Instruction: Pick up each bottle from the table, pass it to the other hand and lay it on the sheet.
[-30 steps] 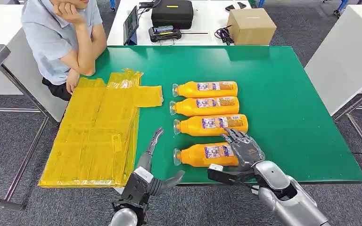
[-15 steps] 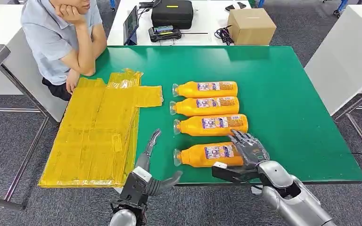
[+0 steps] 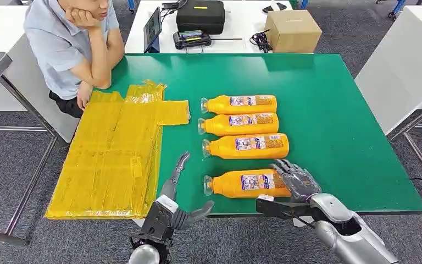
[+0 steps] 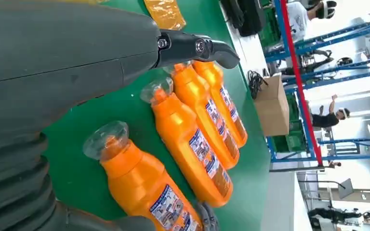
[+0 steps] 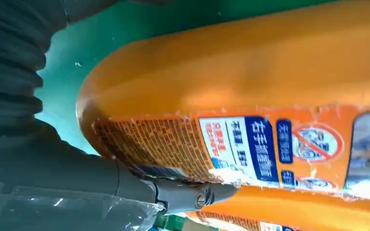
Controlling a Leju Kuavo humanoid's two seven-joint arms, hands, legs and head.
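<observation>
Four orange bottles lie side by side on the green table [image 3: 335,110], caps toward the yellow sheet [image 3: 110,154]. My right hand [image 3: 295,181] grips the base end of the nearest bottle [image 3: 242,183], which still lies on the table: fingers curl over it and the thumb [image 5: 183,195] stands off its near side. The other three bottles [image 3: 244,146] lie just beyond it. My left hand [image 3: 173,192] hovers open at the table's front edge, between the sheet and the nearest bottle's cap [image 4: 103,139], holding nothing.
A person [image 3: 71,49] sits at the table's far left corner, one forearm on the table by the sheet. Behind, a white table carries a black case [image 3: 200,15] and a cardboard box [image 3: 293,30]. Green surface lies bare right of the bottles.
My right hand has drawn back to the right and toward me, and the nearest bottle has slid slightly right with it. The left hand has barely moved.
</observation>
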